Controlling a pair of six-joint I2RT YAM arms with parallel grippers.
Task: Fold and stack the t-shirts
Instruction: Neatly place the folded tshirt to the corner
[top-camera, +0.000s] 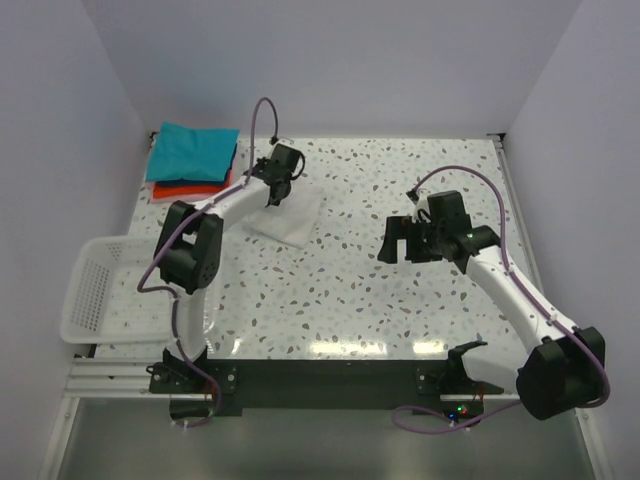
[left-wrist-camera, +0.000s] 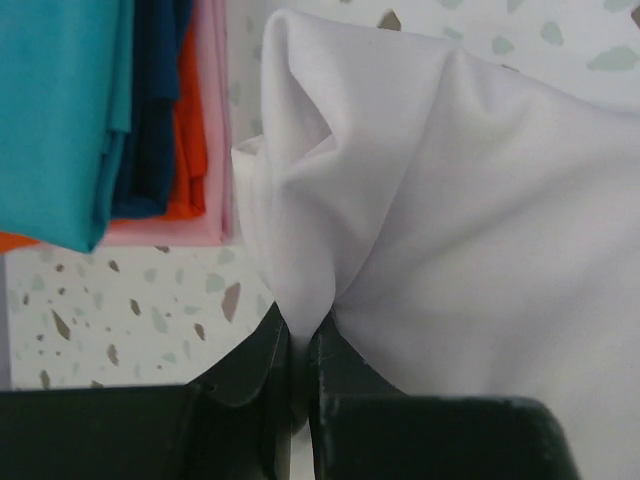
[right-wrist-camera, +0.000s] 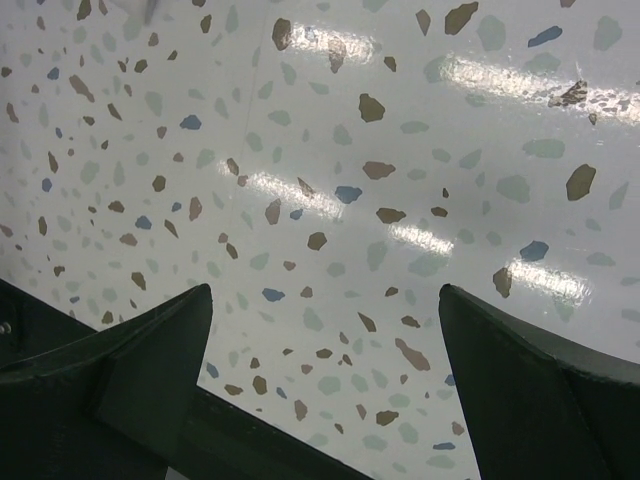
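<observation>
A folded white t-shirt (top-camera: 290, 217) lies on the speckled table, just right of the stack. My left gripper (top-camera: 274, 196) is shut on its far-left corner, and the left wrist view shows white cloth (left-wrist-camera: 450, 220) pinched and bunched up between the black fingers (left-wrist-camera: 345, 370). At the back left corner sits the stack, a teal t-shirt (top-camera: 193, 150) on top of a red-orange one (top-camera: 190, 188); the stack's folded edges (left-wrist-camera: 60, 110) fill the left of the left wrist view. My right gripper (top-camera: 403, 240) hangs open over bare table at centre right, nothing between its fingers (right-wrist-camera: 160, 350).
A white mesh basket (top-camera: 95, 290) overhangs the table's left edge near the front. Grey walls close in the left, back and right sides. Pink and dark blue cloth layers (left-wrist-camera: 205, 120) also show in the stack's edge.
</observation>
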